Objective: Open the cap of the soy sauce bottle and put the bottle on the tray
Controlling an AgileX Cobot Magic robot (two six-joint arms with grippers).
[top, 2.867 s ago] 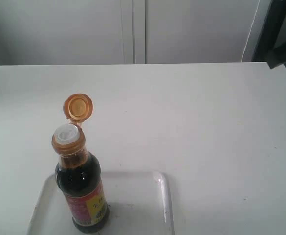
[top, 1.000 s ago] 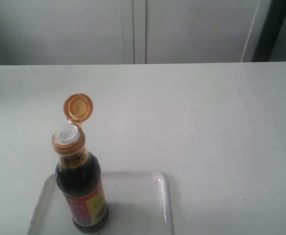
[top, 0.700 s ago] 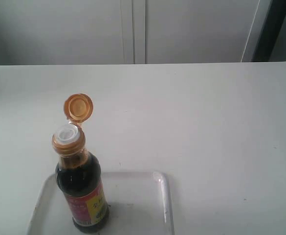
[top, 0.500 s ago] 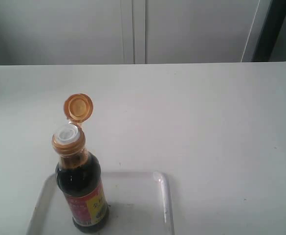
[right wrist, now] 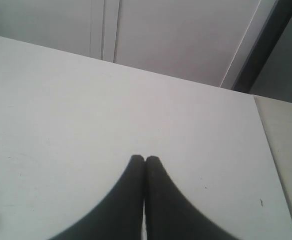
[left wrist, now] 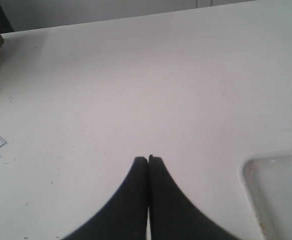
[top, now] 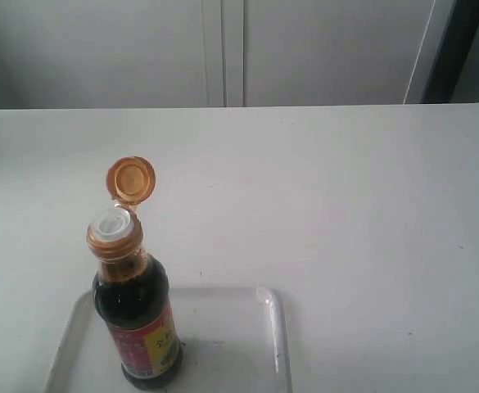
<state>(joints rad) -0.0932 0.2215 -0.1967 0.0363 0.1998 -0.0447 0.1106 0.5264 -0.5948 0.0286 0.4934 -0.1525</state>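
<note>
Standing upright on the tray [top: 273,327], toward its left part: the bottle [top: 135,315], touched by nothing. Cap [top: 131,179] flipped back on its hinge, white spout [top: 112,221] bared. Both task steps look done, judging by that.

Changed since a few seconds ago: gone from the exterior view's top right corner, the dark arm part seen there then. Bottle, cap and tray unmoved across the frames since. Reads as a pull-back after the job, not a fresh approach.

Left gripper [left wrist: 148,159] pressed closed, fingertips touching, holding nothing, over bare table [left wrist: 136,85] with a tray corner [left wrist: 275,190] just beside. Right gripper [right wrist: 145,159] likewise closed and empty, over bare table, well apart from the bottle.

Nothing left but to stay clear.
</note>
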